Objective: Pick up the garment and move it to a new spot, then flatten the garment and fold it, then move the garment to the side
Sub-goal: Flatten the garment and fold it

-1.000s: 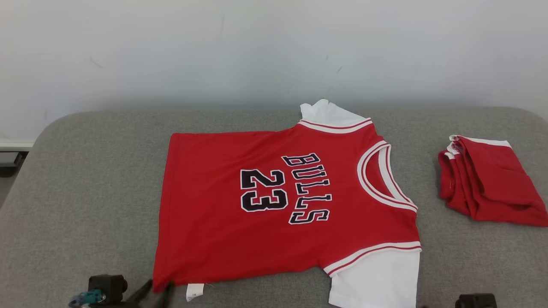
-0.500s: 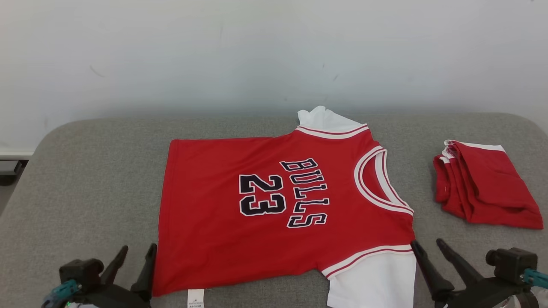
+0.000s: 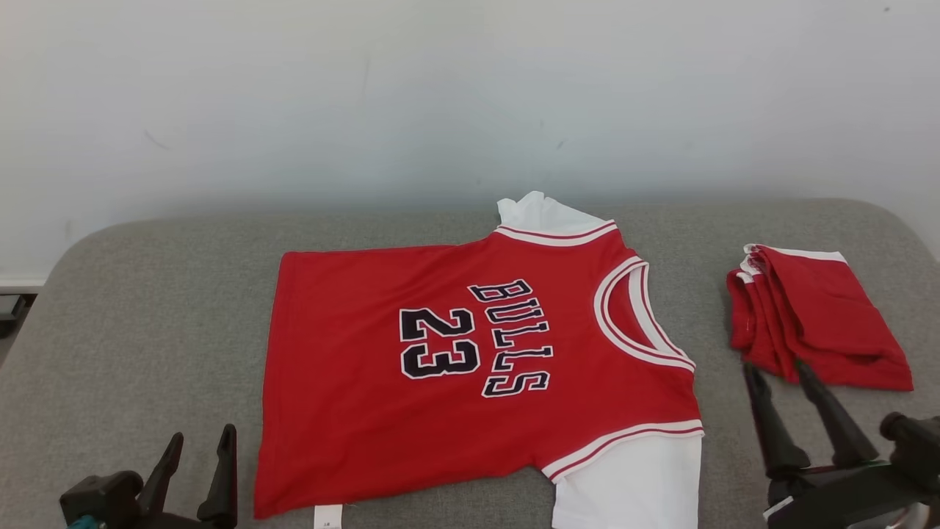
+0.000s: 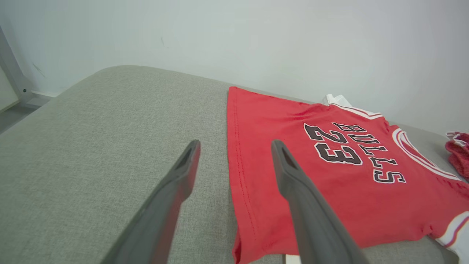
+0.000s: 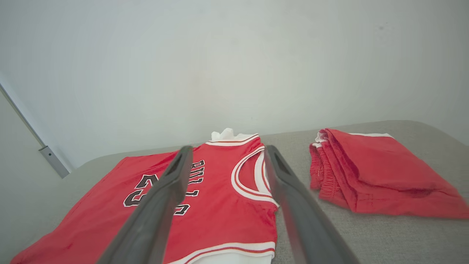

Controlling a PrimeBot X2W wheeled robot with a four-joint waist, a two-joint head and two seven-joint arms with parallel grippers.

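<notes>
The garment [image 3: 455,411] is a red jersey with white trim and "BULLS 23" in dark letters. It lies spread flat on the grey cushion, neck toward the right. My left gripper [image 3: 203,435] stands open just left of the jersey's bottom hem corner, with nothing between its fingers. In the left wrist view the left gripper [image 4: 236,143] hovers over the hem edge of the garment [image 4: 348,190]. My right gripper [image 3: 775,366] is open to the right of the jersey's near shoulder, apart from it. The right wrist view looks past the open right gripper [image 5: 229,148] at the garment [image 5: 220,205].
A folded red piece of clothing [image 3: 822,323] lies at the right end of the cushion, just beyond my right fingertips, and shows as folded red cloth [image 5: 373,172]. The grey cushion [image 3: 147,308] has rounded corners and backs onto a white wall. Bare cushion lies left of the jersey.
Both grippers have gone from mostly open beside the jersey's near edge to wide open and backed off, left one leftward, right one to the right. The head camera shifted slightly.
</notes>
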